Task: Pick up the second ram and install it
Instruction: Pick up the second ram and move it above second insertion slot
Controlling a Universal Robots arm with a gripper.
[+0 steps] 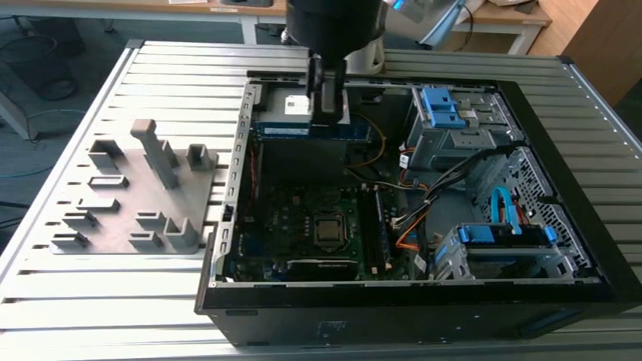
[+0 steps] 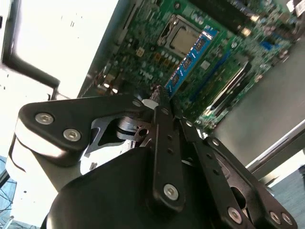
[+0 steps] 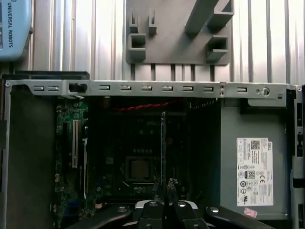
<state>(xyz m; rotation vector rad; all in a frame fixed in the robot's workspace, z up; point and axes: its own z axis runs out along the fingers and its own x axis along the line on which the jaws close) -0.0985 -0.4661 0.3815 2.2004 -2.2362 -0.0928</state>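
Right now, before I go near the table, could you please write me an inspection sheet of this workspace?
Surface: slatted metal table, carrying an open computer case.
Job's things: blue memory stick, held over the open case, not yet in a slot.
Clutter: grey plastic fixture beside the case.
Grippers: the claw is shut on the memory stick.
Cables: blue cable and orange wires inside the case.
Surroundings: a desk behind the table.

Exterior view: I see soft, even room light; slatted table (image 1: pixel 101 316) pale with sheen, inside of computer case (image 1: pixel 401 308) dim and shadowed. Second wrist view: beyond case wall (image 2: pixel 107 52) all blown out white; gripper (image 2: pixel 159 98) dark against it, second ram (image 2: pixel 190 59) bright blue. First wrist view: motherboard (image 3: pixel 124 138) near black, white label (image 3: pixel 255 171) stands out, slatted table bright.
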